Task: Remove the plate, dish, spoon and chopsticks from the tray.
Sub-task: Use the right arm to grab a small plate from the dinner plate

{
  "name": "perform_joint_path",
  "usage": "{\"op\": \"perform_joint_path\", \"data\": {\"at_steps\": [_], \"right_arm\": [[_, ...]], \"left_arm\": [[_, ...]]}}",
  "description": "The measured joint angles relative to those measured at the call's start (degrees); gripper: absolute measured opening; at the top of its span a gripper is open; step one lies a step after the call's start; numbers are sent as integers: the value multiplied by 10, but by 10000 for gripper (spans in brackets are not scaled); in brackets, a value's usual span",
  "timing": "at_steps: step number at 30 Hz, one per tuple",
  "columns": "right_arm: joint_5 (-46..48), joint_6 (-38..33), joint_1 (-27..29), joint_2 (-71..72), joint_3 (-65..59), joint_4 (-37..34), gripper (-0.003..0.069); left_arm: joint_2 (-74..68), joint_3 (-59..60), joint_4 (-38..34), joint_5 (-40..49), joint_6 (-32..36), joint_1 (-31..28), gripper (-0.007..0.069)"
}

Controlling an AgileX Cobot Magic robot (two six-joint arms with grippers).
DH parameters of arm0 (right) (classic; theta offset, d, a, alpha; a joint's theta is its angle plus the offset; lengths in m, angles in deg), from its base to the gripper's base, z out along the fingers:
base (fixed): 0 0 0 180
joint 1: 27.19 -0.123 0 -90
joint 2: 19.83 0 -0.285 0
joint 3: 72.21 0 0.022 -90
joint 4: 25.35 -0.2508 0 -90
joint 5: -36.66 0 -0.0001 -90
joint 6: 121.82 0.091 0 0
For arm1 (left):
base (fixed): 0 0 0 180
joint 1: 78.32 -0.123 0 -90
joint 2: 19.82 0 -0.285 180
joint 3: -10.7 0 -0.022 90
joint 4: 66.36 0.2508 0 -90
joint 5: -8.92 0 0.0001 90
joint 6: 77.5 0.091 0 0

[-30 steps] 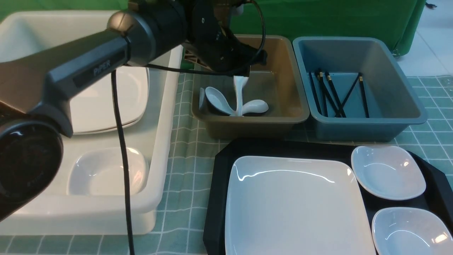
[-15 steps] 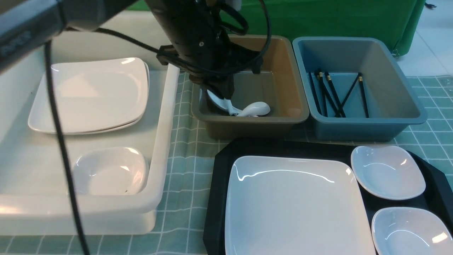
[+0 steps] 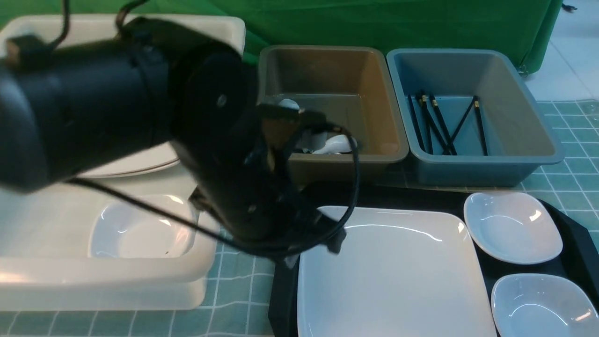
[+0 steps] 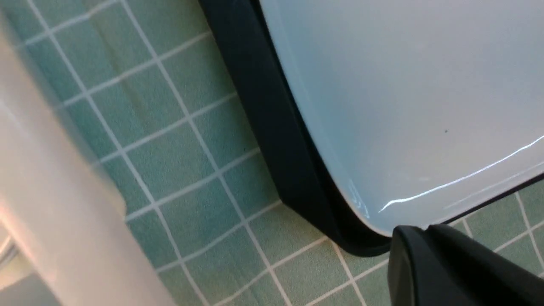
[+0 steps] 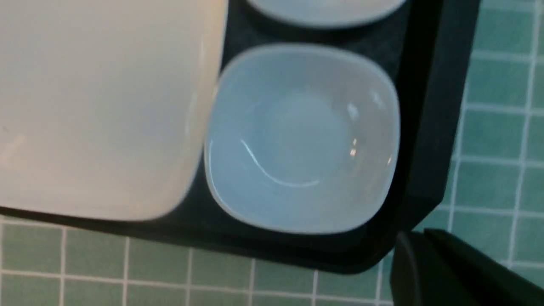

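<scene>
Plate (image 3: 393,276) sits bottom centre on tray (image 3: 412,196), with two dishes (image 3: 512,227) to its right. Spoons (image 3: 334,144) lie in the brown bin (image 3: 374,93), top centre, and chopsticks (image 3: 444,124) in the blue bin (image 3: 514,93), upper right. Left hand (image 4: 459,267) hovers by the plate's upper-left corner, fingers together. Right hand (image 5: 459,272), also together, hangs near the lower-right dish.

Front camera looked forward and down over the tray (image 3: 421,199); both wrist cameras looked down from close, sharing the plate (image 3: 398,281) with it

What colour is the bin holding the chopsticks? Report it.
Blue-grey bin; the chopsticks inside are black. Clearest in the front view.
</scene>
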Motion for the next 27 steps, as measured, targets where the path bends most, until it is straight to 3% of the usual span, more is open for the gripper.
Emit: {"op": "perform_joint_path", "data": {"at_steps": [3,5,8,11,19,27], "right_arm": [[-5,2,0,-39,-11,-3,126],[-14,13,0,-68,-19,-3,213],[-37,35,0,-122,-32,-2,432],[-47,67,0,-159,-53,-2,525],[-142,138,0,-179,-126,-3,545],[-190,152,0,-204,-136,-4,545]], "left_arm": [[24,34,0,-12,0,0,8],[42,59,0,-26,0,0,8],[78,98,0,-58,0,0,8],[100,118,-2,-75,0,0,8],[123,128,-4,-84,0,0,9],[124,128,4,-88,0,0,9]]}}
